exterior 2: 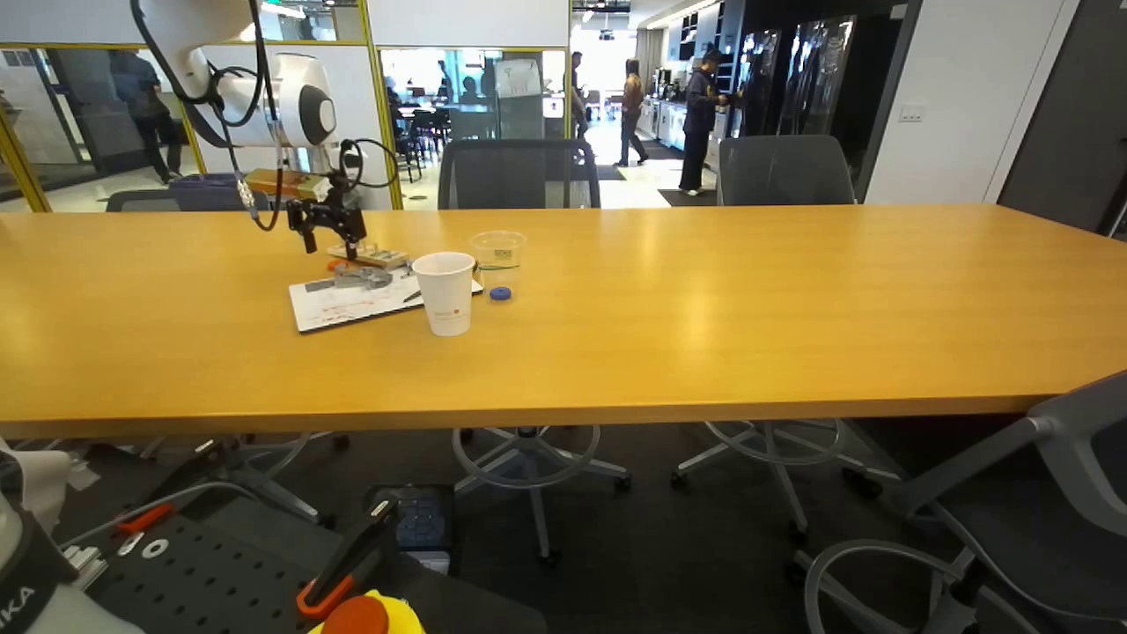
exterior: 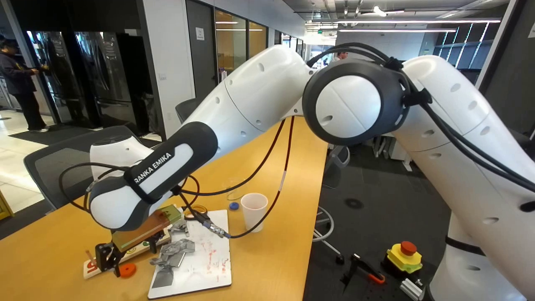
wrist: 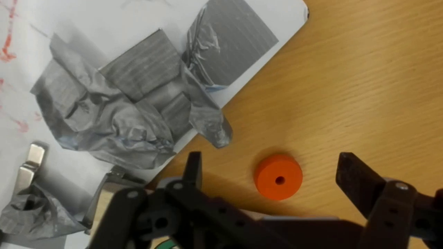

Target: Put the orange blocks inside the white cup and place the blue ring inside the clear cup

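Lowering straight down before squeezing looks wisest to me: the gripper (wrist: 269, 166), spread and holding nothing, hangs above the orange disc (wrist: 275, 171) on the counter (wrist: 367, 90) just beside the whiteboard (wrist: 114, 17).

In an exterior view, "RANKA EMIKA" stands on the arm segment (exterior: 167, 167) and, in an exterior view, a cut-off "KA" on a robot part (exterior 2: 44, 599), while red handwriting (exterior: 211, 253) on the whiteboard (exterior: 204, 240), print (exterior 2: 449, 314) on the white cup (exterior 2: 445, 291), the label (exterior 2: 503, 254) on the clear cup (exterior 2: 499, 267) and the sheet (exterior: 199, 34) on the grey door (exterior: 203, 60) are illegible.
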Robot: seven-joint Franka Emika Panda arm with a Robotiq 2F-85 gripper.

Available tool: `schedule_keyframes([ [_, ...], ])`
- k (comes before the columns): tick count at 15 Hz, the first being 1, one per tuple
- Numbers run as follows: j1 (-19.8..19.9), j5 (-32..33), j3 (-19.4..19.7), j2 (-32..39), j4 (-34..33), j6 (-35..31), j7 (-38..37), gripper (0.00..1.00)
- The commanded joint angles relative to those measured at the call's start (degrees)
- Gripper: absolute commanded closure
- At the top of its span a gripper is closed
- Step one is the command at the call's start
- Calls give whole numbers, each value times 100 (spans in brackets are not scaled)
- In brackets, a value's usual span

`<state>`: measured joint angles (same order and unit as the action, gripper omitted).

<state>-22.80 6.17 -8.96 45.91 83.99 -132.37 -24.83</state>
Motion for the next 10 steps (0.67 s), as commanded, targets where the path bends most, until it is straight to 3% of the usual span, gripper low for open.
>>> schedule_keyframes([
  [1, -179, -129, 150, 447, -841, 412, 142, 0],
  [10, -350, -86, 303, 960, -1673, 790, 106, 0],
])
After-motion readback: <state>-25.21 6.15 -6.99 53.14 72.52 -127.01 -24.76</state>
